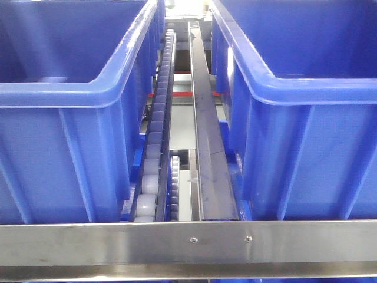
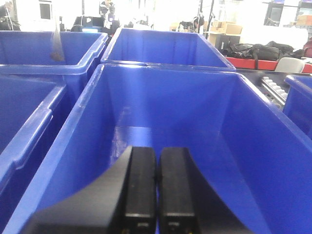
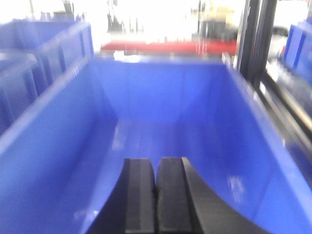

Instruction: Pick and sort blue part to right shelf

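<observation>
The blue part is out of view in every frame. My left gripper (image 2: 157, 152) is shut, its two black fingers pressed together with nothing between them, hanging over the inside of a large blue bin (image 2: 92, 102). My right gripper (image 3: 156, 163) is shut too, fingers touching, above the floor of another blue bin (image 3: 253, 122); that view is blurred. Neither gripper shows in the front view.
In the front view two tall blue bins (image 1: 70, 94) (image 1: 306, 88) flank a narrow roller conveyor track (image 1: 158, 118) with a dark metal rail (image 1: 203, 130). A steel crossbar (image 1: 188, 239) runs along the bottom. More blue bins (image 2: 29, 53) stand left of the left gripper.
</observation>
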You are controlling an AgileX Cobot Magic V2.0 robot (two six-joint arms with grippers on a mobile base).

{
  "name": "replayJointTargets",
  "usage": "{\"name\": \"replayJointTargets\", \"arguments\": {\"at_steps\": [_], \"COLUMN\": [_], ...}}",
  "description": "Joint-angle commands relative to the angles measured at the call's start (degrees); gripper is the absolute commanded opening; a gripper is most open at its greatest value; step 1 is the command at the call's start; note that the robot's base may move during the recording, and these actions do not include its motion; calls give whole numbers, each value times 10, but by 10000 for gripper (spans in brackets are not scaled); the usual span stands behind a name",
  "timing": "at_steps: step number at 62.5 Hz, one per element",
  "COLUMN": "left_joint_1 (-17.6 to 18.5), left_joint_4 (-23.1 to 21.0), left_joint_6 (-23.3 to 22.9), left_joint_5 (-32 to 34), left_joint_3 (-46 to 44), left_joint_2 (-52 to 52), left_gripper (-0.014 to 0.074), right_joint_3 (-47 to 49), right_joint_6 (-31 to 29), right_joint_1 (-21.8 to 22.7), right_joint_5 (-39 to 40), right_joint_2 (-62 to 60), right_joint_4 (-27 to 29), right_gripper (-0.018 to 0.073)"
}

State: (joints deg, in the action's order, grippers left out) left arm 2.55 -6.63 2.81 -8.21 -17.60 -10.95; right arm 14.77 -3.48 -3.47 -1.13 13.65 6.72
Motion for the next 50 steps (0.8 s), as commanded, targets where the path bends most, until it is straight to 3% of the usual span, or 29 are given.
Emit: {"name": "replayJointTargets", "arguments": {"at_steps": [1,35,50], "left_joint_1": [0,0,0], "left_joint_4": [-6,-6,-6], "left_joint_6": [-3,-3,-3], "left_joint_5": [41,41,41], "left_joint_3": [-16,-16,-16], "left_joint_2": [-1,-1,-1], "left_gripper": [136,136,136], "right_joint_3": [13,12,-56], "right_joint_6": [-5,-5,-5], "right_joint_1": [2,2,2], "right_joint_5": [56,54,57], "right_joint_2": [-12,-13,-63], "right_joint_4": [-5,-5,-19], "right_gripper": [28,28,28]}}
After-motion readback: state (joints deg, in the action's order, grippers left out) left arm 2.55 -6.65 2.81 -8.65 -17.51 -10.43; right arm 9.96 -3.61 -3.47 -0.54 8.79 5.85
